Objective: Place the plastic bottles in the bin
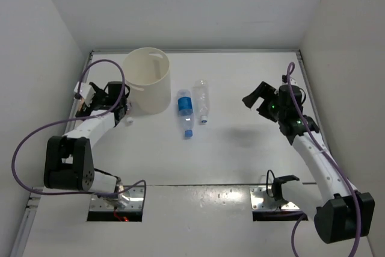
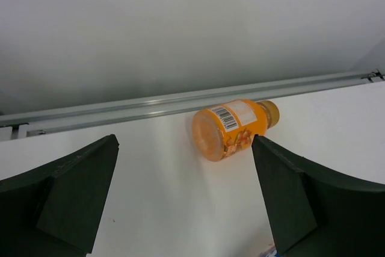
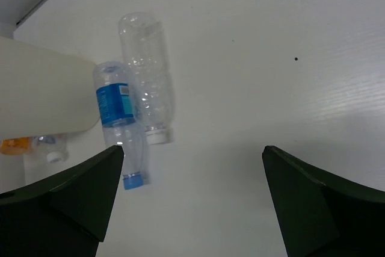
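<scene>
From above, the bin [image 1: 146, 79] is standing upright on the white worktop [image 1: 240, 161] toward the far left, its mouth facing up. Just to its right two bottles are lying on their sides next to each other, caps pointing toward the near edge: the blue-label bottle [image 1: 184, 108] and, on its right, the plain clear bottle [image 1: 202, 100]. The left arm [image 1: 90, 126] is reaching in at the bin's near-left side, and from up here I cannot tell how the left jaws are standing. The short clear bottle [image 1: 128, 120] is showing its white cap just beside them. The right arm [image 1: 313, 148] is holding the right jaws well to the right of the two bottles, spread wide with nothing between them. In the left wrist camera, the left jaws are standing wide apart and gripping nothing. The orange bottle [image 2: 231, 129] is lying on its side ahead of them, nearer the right-hand finger, its base facing the camera and its cap pointing toward a metal rail [image 2: 150, 108] at the foot of the wall. In the right wrist camera, the right jaws are again standing wide apart and empty. Ahead, the blue-label bottle [image 3: 117, 112] and the plain clear bottle [image 3: 147, 82] are lying side by side against each other, the blue-label one just beside the bin [image 3: 42, 97]. The short clear bottle [image 3: 51, 147] and a sliver of the orange bottle [image 3: 12, 145] are peeking out below the bin at the left edge.
</scene>
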Available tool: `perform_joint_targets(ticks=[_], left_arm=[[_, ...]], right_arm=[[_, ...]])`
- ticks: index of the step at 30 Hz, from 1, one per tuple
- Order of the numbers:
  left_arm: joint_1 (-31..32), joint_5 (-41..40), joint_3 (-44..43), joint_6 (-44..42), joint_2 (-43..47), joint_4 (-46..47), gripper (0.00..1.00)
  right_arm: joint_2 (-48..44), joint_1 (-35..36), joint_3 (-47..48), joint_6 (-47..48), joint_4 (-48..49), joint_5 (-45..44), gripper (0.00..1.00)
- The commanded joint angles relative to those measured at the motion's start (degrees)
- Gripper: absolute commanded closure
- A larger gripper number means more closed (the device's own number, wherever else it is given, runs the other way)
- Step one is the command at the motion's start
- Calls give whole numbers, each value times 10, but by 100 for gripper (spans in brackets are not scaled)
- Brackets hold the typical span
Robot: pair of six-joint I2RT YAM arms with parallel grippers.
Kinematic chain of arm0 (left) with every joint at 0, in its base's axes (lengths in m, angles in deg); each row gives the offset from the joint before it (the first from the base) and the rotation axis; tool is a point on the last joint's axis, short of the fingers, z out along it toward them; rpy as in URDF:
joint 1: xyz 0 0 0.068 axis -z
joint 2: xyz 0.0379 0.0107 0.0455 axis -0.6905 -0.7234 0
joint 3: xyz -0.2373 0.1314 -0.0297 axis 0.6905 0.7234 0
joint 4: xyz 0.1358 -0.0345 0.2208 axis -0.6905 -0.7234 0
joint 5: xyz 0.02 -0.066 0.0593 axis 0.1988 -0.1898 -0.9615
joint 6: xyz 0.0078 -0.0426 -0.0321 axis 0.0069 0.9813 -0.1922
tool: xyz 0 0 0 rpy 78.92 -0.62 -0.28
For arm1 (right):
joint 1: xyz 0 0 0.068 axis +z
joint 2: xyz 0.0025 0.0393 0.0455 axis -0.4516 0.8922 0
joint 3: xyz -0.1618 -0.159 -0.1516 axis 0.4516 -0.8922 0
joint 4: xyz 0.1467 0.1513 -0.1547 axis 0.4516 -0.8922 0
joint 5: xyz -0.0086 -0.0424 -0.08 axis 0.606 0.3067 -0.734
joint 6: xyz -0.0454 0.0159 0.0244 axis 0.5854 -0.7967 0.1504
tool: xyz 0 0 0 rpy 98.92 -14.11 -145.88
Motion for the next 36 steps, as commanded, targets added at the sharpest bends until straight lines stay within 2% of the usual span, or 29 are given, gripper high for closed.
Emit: perform_joint_targets(ticks=[1, 4, 5, 6, 9, 11, 12, 15, 16, 18, 21, 24, 28, 30, 32, 36], left_arm=[[-7, -39, 4, 22, 21, 2, 0], [-19, -18, 16, -27, 26, 43, 0], [-31, 5, 24, -116, 26, 104, 0], [-38, 55, 29, -153, 26, 129, 0], [-66, 99, 29, -182, 26, 151, 0], [-92, 124, 29, -182, 26, 151, 0], [-101, 166, 24, -211, 26, 151, 0], [-127, 215, 24, -255, 39, 165, 0], [-133, 225, 19, -244, 46, 165, 0], [-146, 220, 9, -162, 53, 114, 0], [-164, 270, -3, -169, 53, 78, 0], [-169, 239, -15, -138, 44, 41, 0], [-175, 252, -15, -129, 44, 41, 0], [-175, 257, -15, -138, 44, 41, 0], [-175, 257, -20, -144, 39, 41, 0], [-175, 271, -20, -149, 33, 41, 0]], right_arm=[[-13, 4, 16, -8, -48, -49, 0], [13, 4, 55, -3, -94, -71, 0], [34, 4, 68, 7, -100, -58, 0], [44, 4, 74, 7, -108, -53, 0], [65, 4, 79, 7, -97, -31, 0], [75, 4, 74, 12, -70, 24, 0], [81, 4, 74, 17, -33, 45, 0], [150, 9, 114, 17, -28, 82, 0], [204, 15, 150, 17, -28, 96, 0], [263, 20, 190, 23, -28, 115, 0], [356, 34, 296, 34, -43, 120, 0], [427, 47, 363, 39, -56, 115, 0], [509, 59, 408, 39, -62, 126, 0], [539, 75, 421, 39, -62, 141, 6], [587, 89, 451, 39, -71, 141, 7], [637, 104, 469, 39, -88, 147, 5]])
